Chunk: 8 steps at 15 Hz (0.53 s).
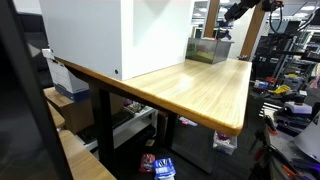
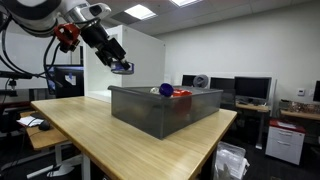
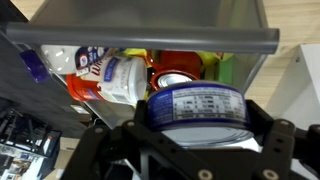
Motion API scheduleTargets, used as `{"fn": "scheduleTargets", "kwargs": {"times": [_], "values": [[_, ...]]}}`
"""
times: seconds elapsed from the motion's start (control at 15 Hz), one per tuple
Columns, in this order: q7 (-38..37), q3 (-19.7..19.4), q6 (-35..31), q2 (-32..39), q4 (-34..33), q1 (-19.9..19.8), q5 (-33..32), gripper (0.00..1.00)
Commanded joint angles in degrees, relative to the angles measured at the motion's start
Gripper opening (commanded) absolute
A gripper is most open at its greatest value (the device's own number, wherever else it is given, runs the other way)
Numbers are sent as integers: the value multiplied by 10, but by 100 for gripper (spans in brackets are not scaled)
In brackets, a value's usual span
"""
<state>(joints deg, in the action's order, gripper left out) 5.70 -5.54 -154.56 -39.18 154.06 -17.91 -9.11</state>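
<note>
Pincer (image 3: pixel 197 132) closed part-way on a can (image 3: pixel 195 103), one finger on each side of the can's wall, jaws kept apart by its width. Can has a blue label with white print and a silver rim, and lies crosswise between the fingers in the wrist view.

In an exterior view the pincer (image 2: pixel 119 64) hangs in the air, above and just outside the left rim of the bin (image 2: pixel 165 112). The can (image 2: pixel 123 69) shows as a blue patch at its tip, clear of the bin and not touching it. Arm slopes down from upper left.

Bin is grey and open-topped, standing on the wooden table (image 2: pixel 100 140) toward one end.

Wrist view looks over the bin (image 3: pixel 150 35) rim and into it:
- white bottle (image 3: pixel 112 78) with a red-and-blue label, lying on its side
- red tin (image 3: pixel 175 72) just beside the bottle
- yellow and green things behind, too crowded to name

In an exterior view a blue ball (image 2: pixel 166 90) and something red show above the rim.

Seen along the table (image 1: pixel 200 85) in an exterior view, the bin (image 1: pixel 208 48) sits small at the far end with the pincer (image 1: pixel 222 33) above it. The can is too small to make out there. Large white box (image 1: pixel 110 35) on the near part of the table. Monitors (image 2: pixel 250 90) on desks behind
</note>
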Motion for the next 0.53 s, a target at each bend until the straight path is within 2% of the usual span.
{"fn": "scheduleTargets", "kwargs": {"times": [0.0,0.47], "values": [[-51,13,-43,64,-12,-42,-29,68],[-104,33,-75,136,-24,-82,-52,68]]}}
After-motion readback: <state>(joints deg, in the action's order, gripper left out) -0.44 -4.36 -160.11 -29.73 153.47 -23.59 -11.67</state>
